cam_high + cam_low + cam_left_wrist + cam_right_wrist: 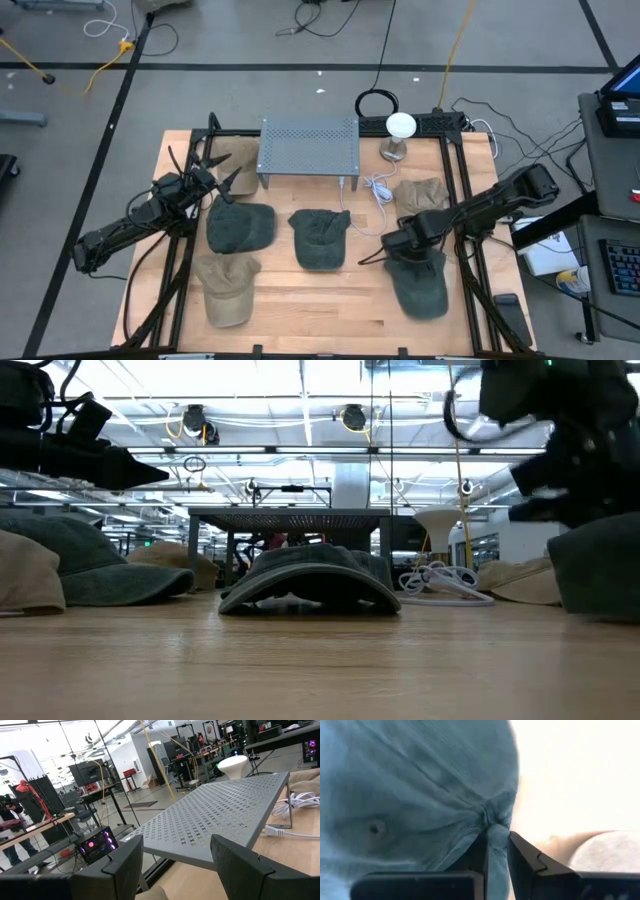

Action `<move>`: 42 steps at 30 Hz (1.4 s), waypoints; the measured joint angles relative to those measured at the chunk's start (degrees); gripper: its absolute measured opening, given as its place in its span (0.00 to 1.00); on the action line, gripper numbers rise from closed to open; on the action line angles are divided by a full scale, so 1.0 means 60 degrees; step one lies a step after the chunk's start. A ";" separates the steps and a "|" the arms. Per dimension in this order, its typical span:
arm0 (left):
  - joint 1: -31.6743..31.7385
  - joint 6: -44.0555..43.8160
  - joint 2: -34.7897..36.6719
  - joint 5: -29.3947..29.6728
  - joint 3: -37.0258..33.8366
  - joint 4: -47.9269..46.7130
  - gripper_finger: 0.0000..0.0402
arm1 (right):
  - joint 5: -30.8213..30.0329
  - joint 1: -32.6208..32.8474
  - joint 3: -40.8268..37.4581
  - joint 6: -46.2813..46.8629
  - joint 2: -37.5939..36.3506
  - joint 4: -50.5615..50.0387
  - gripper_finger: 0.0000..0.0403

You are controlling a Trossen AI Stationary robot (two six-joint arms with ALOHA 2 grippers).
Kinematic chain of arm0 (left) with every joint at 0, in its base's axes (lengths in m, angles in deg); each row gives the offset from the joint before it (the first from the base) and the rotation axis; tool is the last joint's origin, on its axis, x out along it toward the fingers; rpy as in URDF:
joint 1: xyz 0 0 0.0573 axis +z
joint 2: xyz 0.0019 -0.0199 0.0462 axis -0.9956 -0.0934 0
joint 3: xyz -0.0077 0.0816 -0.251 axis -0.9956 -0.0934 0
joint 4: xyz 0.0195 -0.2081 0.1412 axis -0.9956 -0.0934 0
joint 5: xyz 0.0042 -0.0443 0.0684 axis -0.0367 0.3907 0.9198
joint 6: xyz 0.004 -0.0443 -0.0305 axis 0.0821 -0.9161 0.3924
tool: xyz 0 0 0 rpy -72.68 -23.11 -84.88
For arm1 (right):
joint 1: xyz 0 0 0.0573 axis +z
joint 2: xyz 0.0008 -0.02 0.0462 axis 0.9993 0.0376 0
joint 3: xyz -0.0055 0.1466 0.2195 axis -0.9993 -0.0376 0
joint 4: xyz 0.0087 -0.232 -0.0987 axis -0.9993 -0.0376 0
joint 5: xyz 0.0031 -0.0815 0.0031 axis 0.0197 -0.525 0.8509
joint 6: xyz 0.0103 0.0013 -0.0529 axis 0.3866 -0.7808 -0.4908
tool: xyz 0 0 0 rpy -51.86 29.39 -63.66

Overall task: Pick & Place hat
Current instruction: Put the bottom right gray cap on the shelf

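Note:
My right gripper (406, 250) is at the table's right front, pointing down and shut on a dark green hat (421, 284). In the right wrist view that hat (415, 795) fills the left and middle of the picture. In the low view it (600, 570) shows at the right edge, under the arm. My left gripper (175, 850) waits open and level at the table's left (222, 182), holding nothing. My right gripper pinches a gathered fold of the hat's crown cloth (497, 834) between its two fingers, coming from above and pointing down. Creases run out from the pinched spot, so the cloth is drawn up there. The hat's near part (424, 300) still seems to lie on the table.
Two more dark green hats (240, 228) (320, 238) and tan hats (228, 288) (420, 194) lie on the wooden table. A grey perforated stand (310, 146), a white lamp (400, 128) and a white cable (378, 188) are at the back.

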 joint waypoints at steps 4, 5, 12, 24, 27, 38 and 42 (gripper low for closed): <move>0.0001 0.0000 0.0000 0.0000 0.0000 -0.0001 0.59 | 0.0024 -0.0035 0.0696 0.0415 -0.0297 -0.0594 0.09; -0.0001 0.0000 0.0000 0.0000 0.0000 0.0000 0.59 | 0.0028 -0.0039 0.0866 0.0472 -0.0360 -0.0753 0.09; -0.0001 0.0000 0.0000 0.0000 0.0000 0.0003 0.59 | 0.0607 -0.0035 0.2016 0.0781 -0.0809 -0.1865 0.09; -0.0001 0.0000 0.0000 0.0000 0.0000 0.0000 0.59 | 0.1327 -0.0033 0.3738 0.0127 -0.1425 -0.3602 0.09; -0.0001 0.0000 0.0000 0.0000 0.0000 0.0000 0.59 | 0.1289 -0.0035 0.4291 -0.0097 -0.1521 -0.4092 0.09; 0.0002 0.0000 0.0000 0.0001 0.0000 0.0000 0.59 | 0.0757 -0.0710 0.6753 -0.1293 -0.1538 -0.5359 0.09; 0.0001 0.0000 0.0000 0.0004 0.0000 0.0000 0.59 | 0.0314 -0.1151 0.7909 -0.2105 -0.1248 -0.6014 0.09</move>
